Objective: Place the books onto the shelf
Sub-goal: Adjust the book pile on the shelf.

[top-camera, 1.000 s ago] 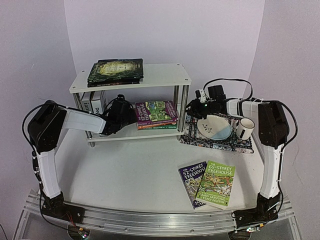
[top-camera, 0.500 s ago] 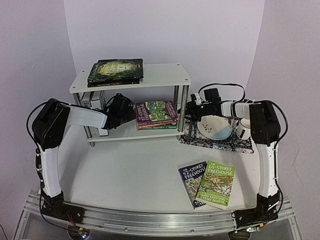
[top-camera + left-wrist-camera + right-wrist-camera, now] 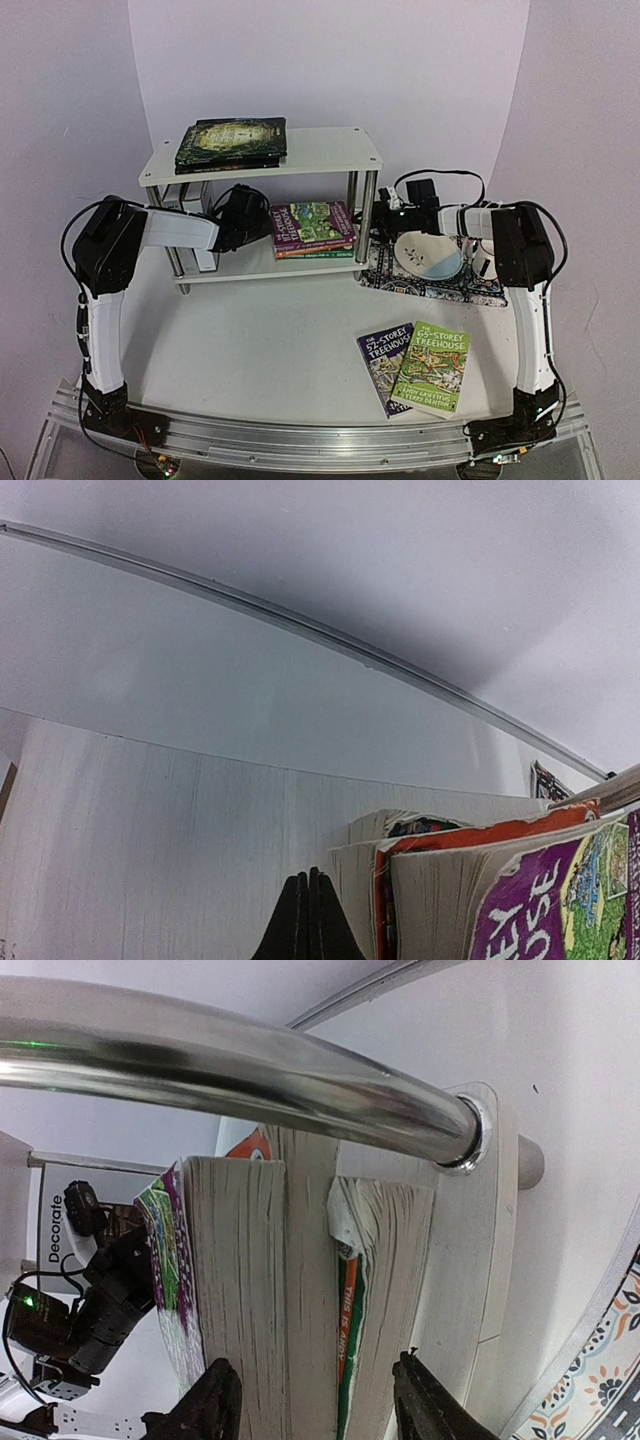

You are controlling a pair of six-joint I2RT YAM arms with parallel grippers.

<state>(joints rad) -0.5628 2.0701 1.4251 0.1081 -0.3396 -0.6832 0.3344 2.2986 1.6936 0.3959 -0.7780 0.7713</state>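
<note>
Right gripper (image 3: 315, 1392) slid up to the paperback stack (image 3: 250, 1260) on the shelf (image 3: 322, 148), fingers spread in front of its end, probably loose; left gripper (image 3: 309, 888) pinched shut.

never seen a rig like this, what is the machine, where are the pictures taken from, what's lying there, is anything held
Two white robot arms are bolted to a table, each with a two-finger gripper. The wide picture is from a camera above and behind them; the other two from wrist cameras. On the table stand a white shelf and a patterned mat with a bowl and a mug; two Treehouse paperbacks lie in front. The shelf holds dark books on top, a colourful stack and white books below. The left gripper is shut and empty beside that stack. The right gripper is open, in front of that stack's end, apparently gripping nothing.
</note>
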